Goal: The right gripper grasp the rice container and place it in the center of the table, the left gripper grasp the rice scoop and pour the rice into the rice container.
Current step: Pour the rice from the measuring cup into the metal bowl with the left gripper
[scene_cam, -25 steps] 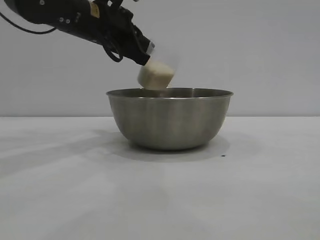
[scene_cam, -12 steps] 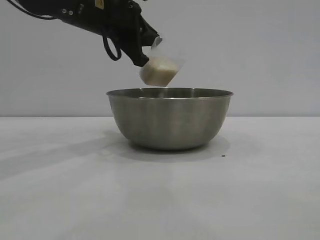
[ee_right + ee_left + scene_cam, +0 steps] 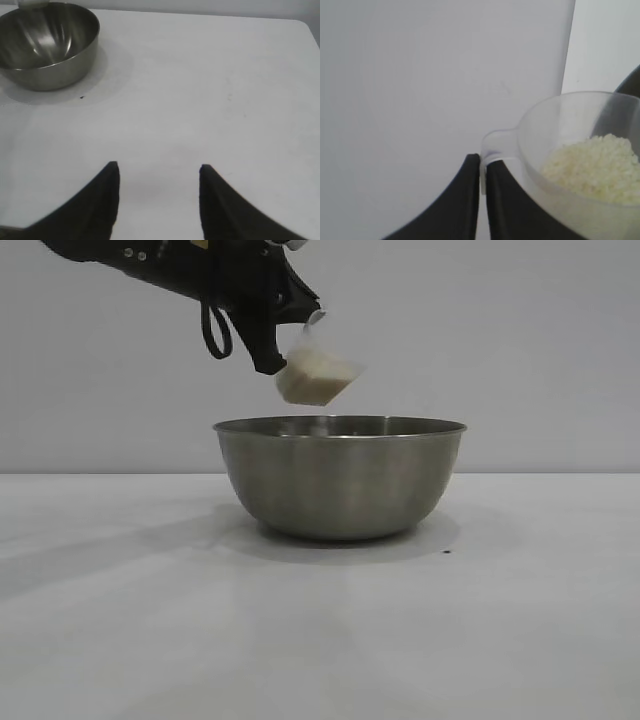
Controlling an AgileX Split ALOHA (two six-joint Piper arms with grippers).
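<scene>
The table [image 3: 120,620] is a wide white surface, and the rice container [image 3: 340,478] stands upright on it near the middle, open side up. That placement makes sense: with the steel bowl already set where both arms can reach it, it only has to sit there as a broad target.

The left arm reaches in from the exterior view's upper left, so that the left gripper [image 3: 283,340] hangs above the bowl's near-left rim. Its two fingers are pressed together on the side handle of the rice scoop [image 3: 318,375], which the left wrist view shows pinched between the black tips. Holding it by the handle leaves the cup's mouth free. The scoop is tipped, its mouth angled toward the bowl's interior, clear of the rim and not touching it.

The right gripper [image 3: 159,200] waits well apart from the bowl, high over bare table, its fingers spread with nothing between them; its share of the job looks finished.

The rice [image 3: 597,167] lies heaped against the scoop's lower side, apparently ready to slide out. No grains are visible falling.
</scene>
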